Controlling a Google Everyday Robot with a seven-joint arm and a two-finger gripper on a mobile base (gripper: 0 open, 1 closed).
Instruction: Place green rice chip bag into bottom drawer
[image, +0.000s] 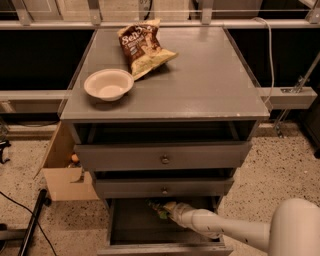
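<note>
Green rice chip bag (158, 208): I see it inside the open bottom drawer (131, 226), at the drawer's rear edge and about midway between its side walls, partly shadowed by the drawer above. Only a small crumpled green patch shows.

Tool (170, 210): at the right side of the bag and touching it, also within the drawer's rear half. The tool is shut, but I cannot tell whether it has hold of the bag. Its white arm (225, 231) enters from the lower right and crosses the drawer's right front corner.

Middle drawer (162, 188) and top drawer (162, 157): both pulled slightly out, each with one knob.

Tabletop (210, 80): carries a pale bowl (108, 85) near the left front edge and a brown-and-yellow chip bag (144, 47) toward the rear edge, just beside the bowl.

Cardboard box (62, 172): on the floor, beside the cabinet's left side.
</note>
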